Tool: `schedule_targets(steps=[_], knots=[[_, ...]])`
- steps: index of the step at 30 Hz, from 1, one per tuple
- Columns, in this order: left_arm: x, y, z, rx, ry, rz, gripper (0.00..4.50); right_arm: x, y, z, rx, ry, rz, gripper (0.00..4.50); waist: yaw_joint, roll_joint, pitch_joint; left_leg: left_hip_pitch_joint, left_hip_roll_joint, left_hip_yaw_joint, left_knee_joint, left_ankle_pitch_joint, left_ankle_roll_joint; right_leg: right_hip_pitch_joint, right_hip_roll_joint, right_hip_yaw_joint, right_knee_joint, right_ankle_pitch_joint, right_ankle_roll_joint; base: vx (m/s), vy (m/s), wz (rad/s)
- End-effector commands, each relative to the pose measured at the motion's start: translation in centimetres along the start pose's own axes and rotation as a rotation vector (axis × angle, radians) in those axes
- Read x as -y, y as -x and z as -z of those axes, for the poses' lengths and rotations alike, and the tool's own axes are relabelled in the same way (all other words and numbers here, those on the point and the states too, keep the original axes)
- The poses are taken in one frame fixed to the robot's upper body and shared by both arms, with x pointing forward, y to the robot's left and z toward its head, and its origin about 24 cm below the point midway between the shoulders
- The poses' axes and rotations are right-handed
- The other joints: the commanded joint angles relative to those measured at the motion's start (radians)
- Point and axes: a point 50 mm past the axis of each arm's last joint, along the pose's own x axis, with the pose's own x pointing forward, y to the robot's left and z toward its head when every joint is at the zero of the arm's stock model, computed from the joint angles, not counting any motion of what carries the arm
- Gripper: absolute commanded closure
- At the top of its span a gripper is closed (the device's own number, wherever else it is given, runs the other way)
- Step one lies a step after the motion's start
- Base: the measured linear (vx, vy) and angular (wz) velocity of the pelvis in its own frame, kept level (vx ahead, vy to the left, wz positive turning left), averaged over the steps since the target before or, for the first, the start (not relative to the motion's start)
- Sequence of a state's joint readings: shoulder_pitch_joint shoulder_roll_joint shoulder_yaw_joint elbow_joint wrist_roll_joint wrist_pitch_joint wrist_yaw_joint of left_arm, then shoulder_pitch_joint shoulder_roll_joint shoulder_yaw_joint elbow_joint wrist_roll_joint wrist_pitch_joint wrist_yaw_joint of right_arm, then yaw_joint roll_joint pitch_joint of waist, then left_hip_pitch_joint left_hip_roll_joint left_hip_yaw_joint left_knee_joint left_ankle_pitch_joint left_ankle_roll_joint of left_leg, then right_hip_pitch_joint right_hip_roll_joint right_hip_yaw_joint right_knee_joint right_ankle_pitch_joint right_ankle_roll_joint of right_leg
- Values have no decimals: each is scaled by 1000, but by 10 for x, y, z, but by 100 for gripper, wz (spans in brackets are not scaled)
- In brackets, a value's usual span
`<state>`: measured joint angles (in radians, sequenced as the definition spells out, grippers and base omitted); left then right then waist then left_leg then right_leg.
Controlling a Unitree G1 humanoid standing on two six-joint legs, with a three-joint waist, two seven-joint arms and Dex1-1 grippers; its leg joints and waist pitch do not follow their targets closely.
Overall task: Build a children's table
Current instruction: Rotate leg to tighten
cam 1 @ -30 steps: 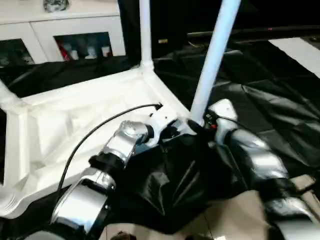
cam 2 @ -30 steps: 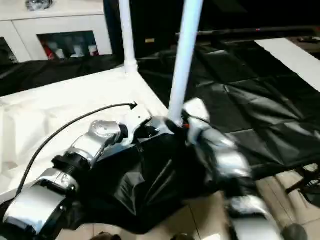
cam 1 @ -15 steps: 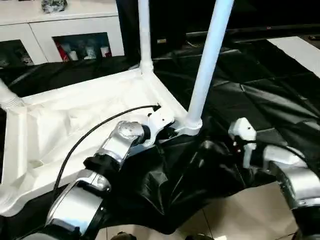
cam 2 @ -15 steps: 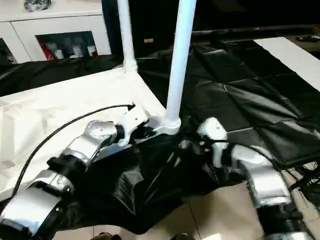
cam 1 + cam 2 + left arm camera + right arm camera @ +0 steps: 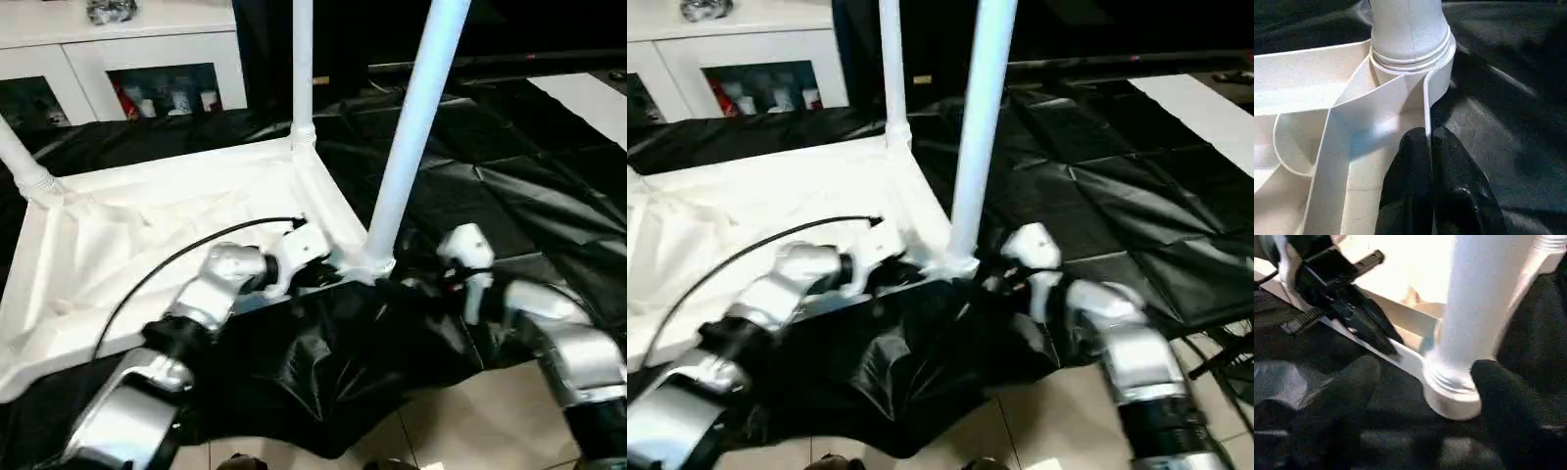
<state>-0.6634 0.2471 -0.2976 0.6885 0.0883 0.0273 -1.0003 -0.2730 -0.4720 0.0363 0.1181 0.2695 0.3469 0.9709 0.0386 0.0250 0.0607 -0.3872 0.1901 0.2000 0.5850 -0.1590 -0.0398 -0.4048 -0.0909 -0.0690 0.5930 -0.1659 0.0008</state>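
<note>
While the white tabletop (image 5: 147, 245) lies upside down across the left and centre of the frame, ribbed underside up, three white legs rise from its corner sockets. Item: near leg (image 5: 411, 137), centre frame, seated upright in the near right socket (image 5: 1415, 63) and running out of the top edge. Item: far leg (image 5: 302, 59), upright in the far right socket, upper centre. Item: third leg (image 5: 22, 162), at the upper left, slanting out of the frame.

Left gripper (image 5: 1429, 142): jaws closed on the thin rim wall of the tabletop just beside the near socket, one black finger (image 5: 1410, 166) on each side of the wall. Right gripper (image 5: 1425, 382): jaws spread wide, one finger (image 5: 1508, 401) on each side of the near leg's base, apart from it and holding nothing.

Container: white glass-door cabinet (image 5: 147, 59), upper left, with small bottles (image 5: 167, 98) behind the glass and a shiny object on its top.

Surface: black plastic sheeting (image 5: 529, 166), creased, spread under the tabletop and over the right of the frame. Pale tiled floor (image 5: 460, 431) at the lower right.
</note>
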Motion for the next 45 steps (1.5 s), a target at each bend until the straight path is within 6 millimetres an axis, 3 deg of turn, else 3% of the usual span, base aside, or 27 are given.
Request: schedule_targets(steps=[1,4,14,16,22,38,40,41,45], knots=[[2,4,-2,7,-30,34,450,-1,6,-6,6,12,-34,50,4,-14,-70,19,40,-23,-66,-303,54,42,-55,39,-87,-346,-196,0,0,0],[3,7,-3,15,-35,67,450,3,8,-7,-15,42,-9,28,3,-20,-70,18,40,-22,-65,-295,54,42,-55,39,-86,-347,-197,0,0,0],[10,5,-8,34,-47,131,450,15,-16,-13,11,51,76,15,6,-11,-73,27,41,-20,-62,-280,39,37,-54,42,-81,-317,-212,0,0,0],[10,4,-8,30,-51,135,450,14,-23,-14,5,54,48,15,7,-9,-74,22,40,-20,-63,-267,40,41,-53,40,-75,-279,-221,0,0,0],[10,4,-8,22,-52,135,450,16,-34,-8,-47,93,23,70,11,-13,-76,22,39,-17,-58,-249,45,45,-54,41,-71,-254,-231,0,0,0],[6,1,-6,4,-30,83,450,11,-52,-2,-38,71,-42,197,12,-8,-79,21,40,-17,-56,-236,54,48,-51,40,-63,-209,-249,0,0,0],[-6,-9,-10,-12,51,-88,450,7,-67,12,-26,-6,95,214,10,-9,-75,26,39,-16,-58,-261,43,40,-52,42,-71,-262,-241,0,0,0],[-8,-10,-11,-14,59,-104,450,7,-69,14,-29,-14,118,234,10,-8,-75,30,39,-18,-59,-267,32,38,-53,41,-73,-282,-236,0,0,0],[-16,-22,-21,-4,140,-240,450,5,-90,25,-21,-132,317,245,0,-7,-70,31,34,-26,-64,-339,-8,38,-54,36,-86,-404,-196,0,0,0]])
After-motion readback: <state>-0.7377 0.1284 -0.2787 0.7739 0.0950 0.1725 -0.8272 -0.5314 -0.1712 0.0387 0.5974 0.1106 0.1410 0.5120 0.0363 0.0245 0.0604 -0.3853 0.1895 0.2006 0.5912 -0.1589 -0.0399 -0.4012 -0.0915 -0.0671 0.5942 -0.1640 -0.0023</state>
